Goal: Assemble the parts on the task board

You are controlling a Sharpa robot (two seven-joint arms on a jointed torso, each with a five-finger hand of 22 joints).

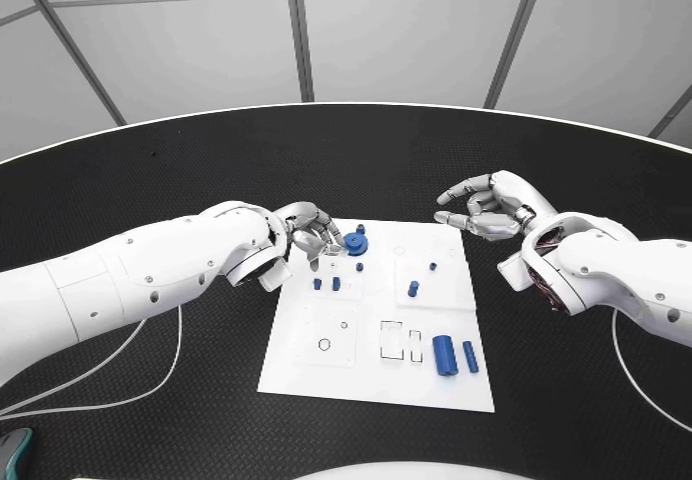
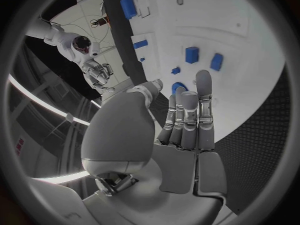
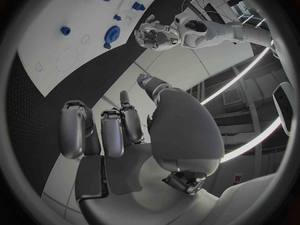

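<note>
Board: the white rectangular task board lies in the middle of the round black table, its long sides running away from the robot.
Edges and room: bare black table lies all round the board, widest beyond its far edge; the near-left part of the board is bare white apart from faint outlines.
Parts, far end: a round blue gear-like part sits near the far-left corner, with three small blue pegs just nearer the robot; two more small blue pegs stand right of the middle.
Parts, near end: a fat blue cylinder and a thin blue cylinder lie side by side near the near-right corner (almost touching, as far as the head view tells).
Left hand: the silver left hand hangs over the board's far-left corner, just beside the gear-like part; its wrist view shows the fingers straight and side by side, holding nothing.
Right hand: the silver right hand is off the board, over bare table past the far-right corner; fingers loosely curled, apart from the thumb, empty.
</note>
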